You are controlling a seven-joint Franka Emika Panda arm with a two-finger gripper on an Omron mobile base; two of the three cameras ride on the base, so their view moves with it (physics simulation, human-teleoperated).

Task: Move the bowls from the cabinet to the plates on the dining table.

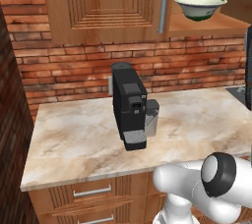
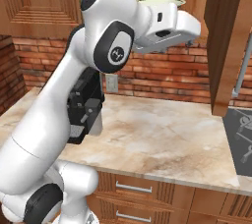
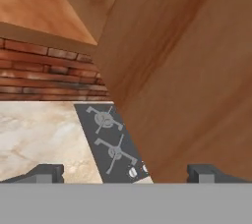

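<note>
The beige marble-patterned counter [image 1: 74, 144] runs along the red brick wall. A tall black coffee machine [image 1: 129, 105] stands on it, near the wall. A flat black hob [image 3: 110, 144] is set into the counter at its far right. Higher up, a pale cream-green round bowl [image 1: 200, 8] sits on the brown wooden cabinet shelf [image 1: 206, 24].

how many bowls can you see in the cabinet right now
1: a pale bowl on the open cabinet shelf, right of the closed door. A second may be hidden behind the arm or door.
</note>
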